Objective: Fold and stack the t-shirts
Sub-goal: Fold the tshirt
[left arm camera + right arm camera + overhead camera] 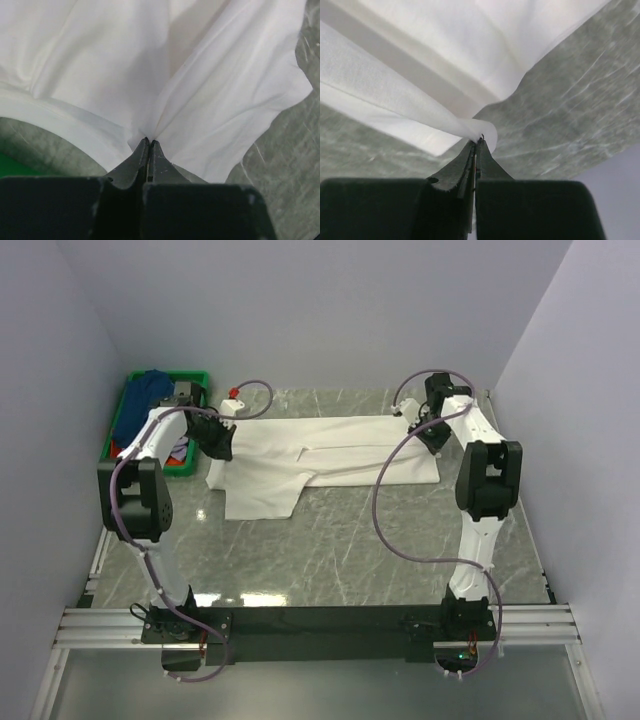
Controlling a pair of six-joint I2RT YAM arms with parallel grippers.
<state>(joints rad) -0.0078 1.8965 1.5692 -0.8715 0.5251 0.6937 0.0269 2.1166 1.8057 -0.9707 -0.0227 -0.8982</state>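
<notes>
A large white t-shirt (320,452) lies spread across the far half of the marble table, with one sleeve hanging toward the near side. My left gripper (220,445) is shut on the shirt's left edge; in the left wrist view the white cloth (150,75) bunches into the pinched tips of my left gripper (149,141). My right gripper (432,436) is shut on the shirt's right edge, where a fold of white cloth (445,65) curls into the closed tips of my right gripper (480,140). More t-shirts, a dark blue one (145,395) on top, sit in the crate.
A green plastic crate (196,377) stands at the far left corner beside the left arm. A small red and white fitting sits on my left gripper near the shirt's far left corner. Grey walls close in on the table's left, back and right.
</notes>
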